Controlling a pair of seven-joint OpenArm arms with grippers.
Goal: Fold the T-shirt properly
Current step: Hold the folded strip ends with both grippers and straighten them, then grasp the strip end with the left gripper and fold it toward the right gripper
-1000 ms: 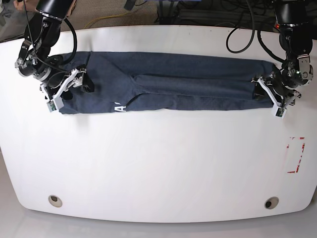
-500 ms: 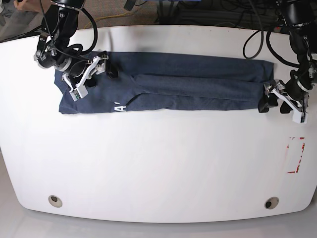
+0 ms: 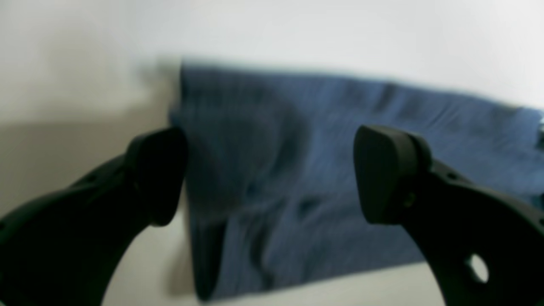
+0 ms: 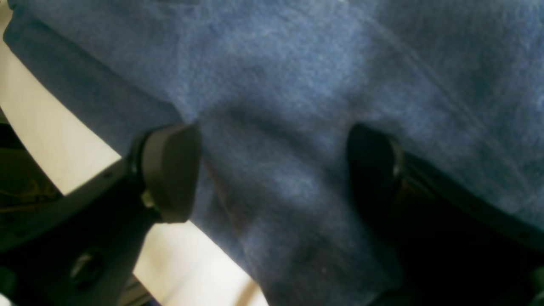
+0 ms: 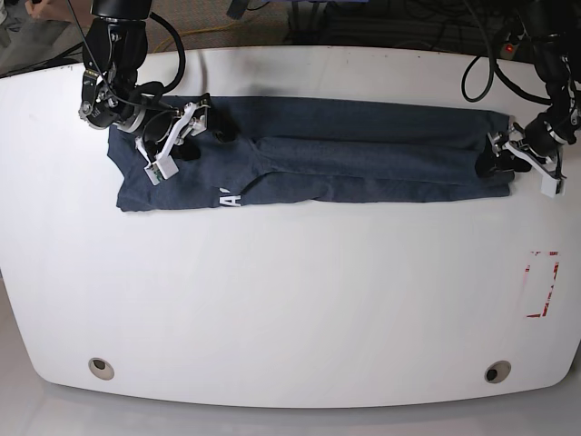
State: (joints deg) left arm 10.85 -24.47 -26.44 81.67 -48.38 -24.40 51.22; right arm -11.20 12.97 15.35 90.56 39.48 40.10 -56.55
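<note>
The dark navy T-shirt lies folded into a long strip across the far half of the white table. A bit of white lettering shows at its front edge. My right gripper is open low over the shirt's left part. In the right wrist view cloth fills the space between its fingers. My left gripper is open at the shirt's right end. In the left wrist view the shirt's end lies between and beyond the fingers, blurred.
A red-and-white marking sits on the table near its right edge. Two round holes lie near the front edge. Cables run behind the table's far edge.
My right gripper moved from the shirt's left end rightward over the shirt. My left gripper moved a little outward at the right end. The shirt's left end shifted slightly.
</note>
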